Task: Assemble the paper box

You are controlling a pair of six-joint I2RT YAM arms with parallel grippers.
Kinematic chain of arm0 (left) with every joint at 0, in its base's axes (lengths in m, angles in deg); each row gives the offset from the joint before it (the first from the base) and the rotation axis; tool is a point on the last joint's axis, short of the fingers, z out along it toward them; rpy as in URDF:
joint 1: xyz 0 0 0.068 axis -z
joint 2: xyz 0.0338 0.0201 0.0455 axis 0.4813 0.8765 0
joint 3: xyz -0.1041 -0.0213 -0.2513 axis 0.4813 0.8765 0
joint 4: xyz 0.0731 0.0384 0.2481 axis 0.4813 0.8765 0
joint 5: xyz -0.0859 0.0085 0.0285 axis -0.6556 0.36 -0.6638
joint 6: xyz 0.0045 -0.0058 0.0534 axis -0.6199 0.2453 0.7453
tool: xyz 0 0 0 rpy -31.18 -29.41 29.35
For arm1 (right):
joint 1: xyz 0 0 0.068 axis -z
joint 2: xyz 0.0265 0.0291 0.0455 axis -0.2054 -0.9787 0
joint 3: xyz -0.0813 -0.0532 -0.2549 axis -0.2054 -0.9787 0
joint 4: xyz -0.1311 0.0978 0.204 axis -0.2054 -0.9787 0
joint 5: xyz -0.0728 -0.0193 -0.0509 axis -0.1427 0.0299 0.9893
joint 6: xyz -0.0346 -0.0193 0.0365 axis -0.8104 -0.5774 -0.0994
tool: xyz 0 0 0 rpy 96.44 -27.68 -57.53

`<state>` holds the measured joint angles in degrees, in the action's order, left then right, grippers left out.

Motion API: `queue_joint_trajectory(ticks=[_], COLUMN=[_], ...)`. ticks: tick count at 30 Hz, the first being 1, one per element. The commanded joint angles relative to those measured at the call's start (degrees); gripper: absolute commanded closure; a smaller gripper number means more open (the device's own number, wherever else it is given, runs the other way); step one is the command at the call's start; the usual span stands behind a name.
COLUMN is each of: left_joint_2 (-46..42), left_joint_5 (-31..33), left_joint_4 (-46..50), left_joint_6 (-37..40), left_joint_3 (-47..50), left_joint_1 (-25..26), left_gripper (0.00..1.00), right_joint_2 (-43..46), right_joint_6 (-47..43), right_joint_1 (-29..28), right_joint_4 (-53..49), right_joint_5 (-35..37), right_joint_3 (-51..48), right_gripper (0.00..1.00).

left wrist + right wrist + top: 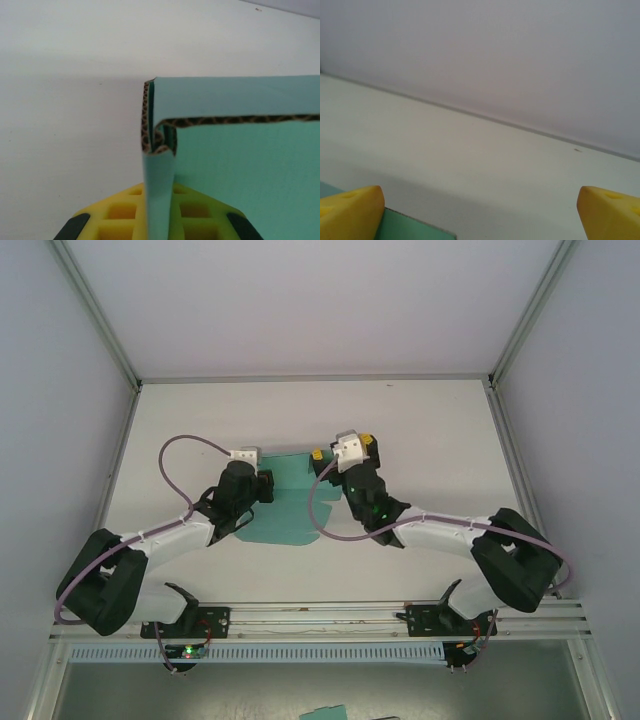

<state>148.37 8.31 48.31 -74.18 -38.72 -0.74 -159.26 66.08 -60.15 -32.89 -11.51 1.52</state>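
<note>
The paper box (285,510) is a teal-green card sheet lying mid-table between both arms, with one side flap folded upright. In the left wrist view the paper box (245,170) shows its brown corrugated edge, and my left gripper (160,212) is shut on the upright folded flap between its yellow fingers (117,212). From above, the left gripper (262,483) sits at the sheet's left edge. My right gripper (342,447) hovers over the sheet's far right corner. It is open, with its yellow fingertips (350,210) wide apart and nothing between them. A corner of the paper box (410,227) lies below.
The white table (440,440) is walled by grey panels at the back and sides. A metal rail (320,615) carrying the arm bases runs along the near edge. A small teal scrap (325,712) lies below the rail.
</note>
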Motion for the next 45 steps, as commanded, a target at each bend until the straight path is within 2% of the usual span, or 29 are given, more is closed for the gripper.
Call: queue_joint_trajectory(ticks=[1, 7, 11, 14, 16, 20, 25, 31, 36, 38, 42, 45], left_joint_2=[-1.6, -4.2, -6.6, -7.8, -8.4, -9.3, -9.9, -11.1, -12.5, -12.8, -13.3, -13.5], left_joint_5=[-0.2, 5.0, 6.0, 5.0, 4.0, 2.3, 0.2, -0.8, -1.4, 0.7, 4.3, 4.1], left_joint_4=[-2.5, -1.0, -0.6, 1.0, 0.6, 0.8, 0.1, -4.3, -5.9, -5.8, -3.6, -3.8], left_joint_6=[-1.3, -1.8, -1.8, -1.3, -1.2, -0.4, 2.2, 4.8, 7.0, 6.9, 6.8, 6.4], left_joint_3=[-2.5, -1.1, 0.0, -0.5, -0.4, -0.2, 0.9, 4.5, 6.4, 6.8, 6.6, 6.7], left_joint_1=[1.1, 1.1, 1.0, 1.0, 1.0, 1.0, 1.0, 0.9, 1.0, 1.0, 1.0, 1.0], left_gripper=[1.00, 1.00, 1.00, 1.00, 1.00, 1.00, 1.00, 1.00, 1.00, 1.00, 1.00, 1.00], right_joint_2=[1.5, 16.7, 28.6, 33.3, 33.3, 29.3, 22.9, 17.0, 16.9, 17.3, 19.7, 20.0], right_joint_6=[1.5, 6.2, 9.8, 11.5, 11.8, 10.5, 6.3, 5.9, 6.8, 7.6, 8.6, 10.0], right_joint_1=[-2.1, -0.8, 1.8, 2.9, 3.8, 4.3, 5.2, 5.7, 6.6, 7.0, 7.0, 7.4], right_joint_4=[6.5, -23.5, -36.0, -36.8, -35.4, -30.4, -24.3, -30.0, -35.1, -38.5, -42.1, -41.7], right_joint_5=[9.1, -2.1, -12.4, -17.1, -18.8, -17.4, -19.4, -19.7, -21.1, -21.1, -24.2, -28.9], right_joint_3=[-1.1, -3.5, -8.5, -12.4, -13.7, -12.6, -8.4, -1.9, 0.0, 1.6, 1.7, 1.2], right_gripper=[0.02, 0.01, 0.02, 0.01, 0.01, 0.01, 0.01, 0.01, 0.01, 0.01, 0.01, 0.01])
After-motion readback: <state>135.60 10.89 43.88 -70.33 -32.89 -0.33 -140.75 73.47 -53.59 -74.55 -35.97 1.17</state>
